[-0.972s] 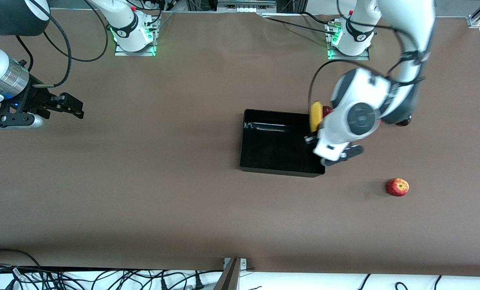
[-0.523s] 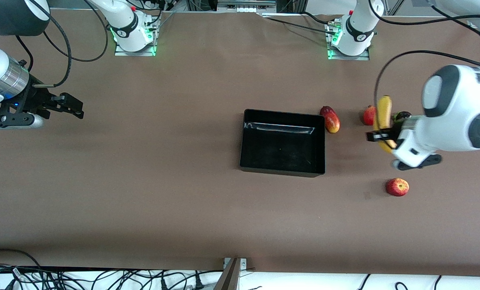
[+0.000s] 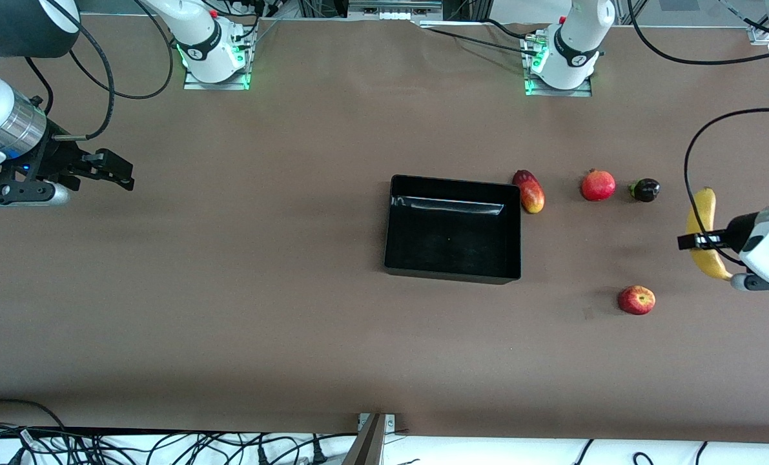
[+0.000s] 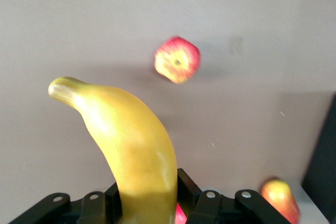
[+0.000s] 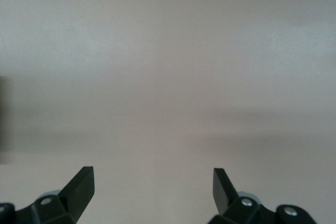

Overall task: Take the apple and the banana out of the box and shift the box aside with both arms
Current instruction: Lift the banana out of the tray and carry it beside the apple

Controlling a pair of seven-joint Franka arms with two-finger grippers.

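My left gripper [image 3: 704, 241] is shut on the long yellow banana [image 3: 704, 232] and holds it in the air over the table at the left arm's end. The banana fills the left wrist view [image 4: 134, 150], gripped between the jaws. The small red apple [image 3: 636, 300] lies on the table, nearer to the front camera than the other fruits; it also shows in the left wrist view [image 4: 177, 60]. The black tray [image 3: 452, 276] sits empty at mid-table. My right gripper [image 3: 116, 171] is open and empty, waiting above the table at the right arm's end; its fingertips [image 5: 81, 184] show over bare table.
A red-yellow mango [image 3: 530, 192] lies against the tray's corner toward the left arm's end. A round red pomegranate [image 3: 598, 185] and a small dark fruit [image 3: 645, 190] lie in a row beside it. Cables run along the table's near edge.
My left arm has swung with the banana from over the tray's edge out to the left arm's end of the table, uncovering the mango, pomegranate and dark fruit. The right arm has not moved.
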